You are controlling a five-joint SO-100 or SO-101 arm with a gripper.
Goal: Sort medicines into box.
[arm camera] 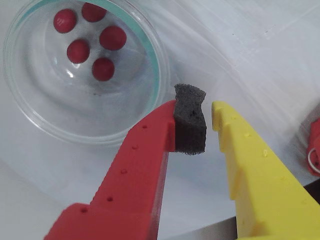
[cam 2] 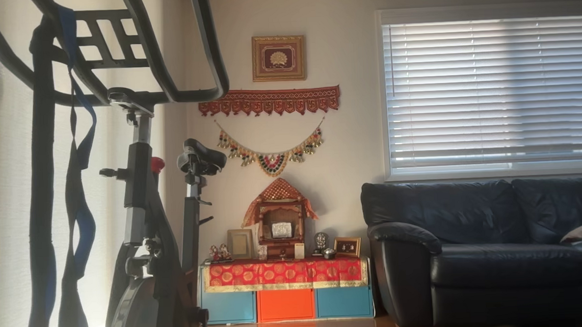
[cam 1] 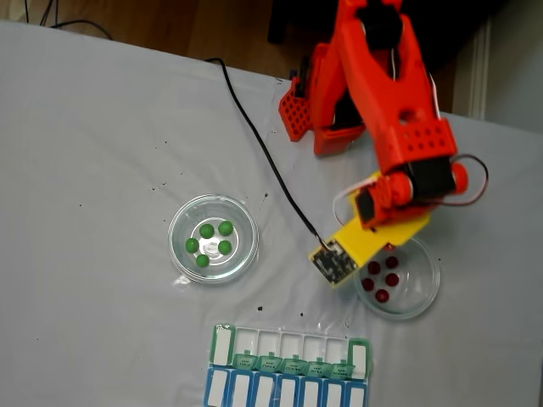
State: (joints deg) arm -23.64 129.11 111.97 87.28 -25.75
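Altogether, five red pills [arm camera: 90, 42] lie in one clear dish [cam 1: 422, 297]; five green pills [cam 1: 209, 242] in another [cam 1: 243, 222]; gripper [arm camera: 210, 127] open, empty, beside the red dish; green box [cam 1: 288, 352] sits at the table's [cam 1: 102, 153] near edge; lid lettering unreadable.

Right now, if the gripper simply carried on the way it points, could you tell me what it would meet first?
Probably the rim of the clear dish holding the red pills; the open gripper points just beside them, though depth is unclear.

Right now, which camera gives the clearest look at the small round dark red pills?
The wrist view: the five small round dark red pills lie close and large in their round clear glass dish. The fixed view shows all five too, only tiny, beside the arm. The other view looks at a living room instead.
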